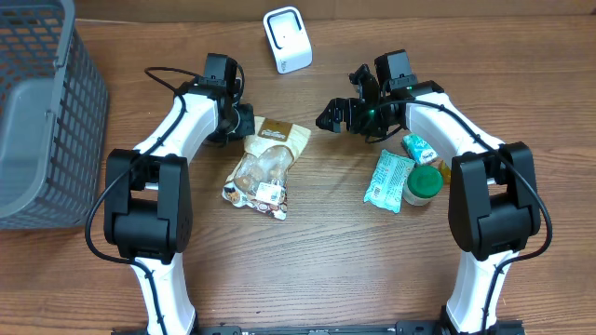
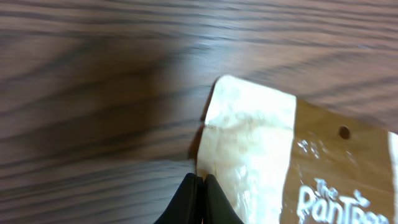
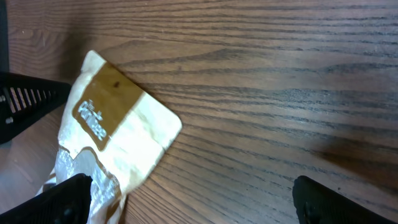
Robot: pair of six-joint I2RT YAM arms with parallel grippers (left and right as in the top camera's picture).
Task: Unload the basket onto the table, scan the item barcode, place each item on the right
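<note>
a grey mesh basket point(image 1: 37, 102) sits far left, a white scanner point(image 1: 287, 39) at the back, and a green packet point(image 1: 388, 180) and a green-lidded jar point(image 1: 425, 183) to the right. the snack bag point(image 1: 265, 167), crinkly clear film with a tan card header, lies flat on the wood-grain table point(image 1: 335, 251) between our arms. our left gripper point(image 2: 200, 186) is clenched tight at the header's edge. our right gripper point(image 3: 191, 186) gapes wide and holds nothing, with the header's corner near one finger.

Overhead straight down; wrist views close, low, share snack bag point(image 3: 118, 134)
</note>
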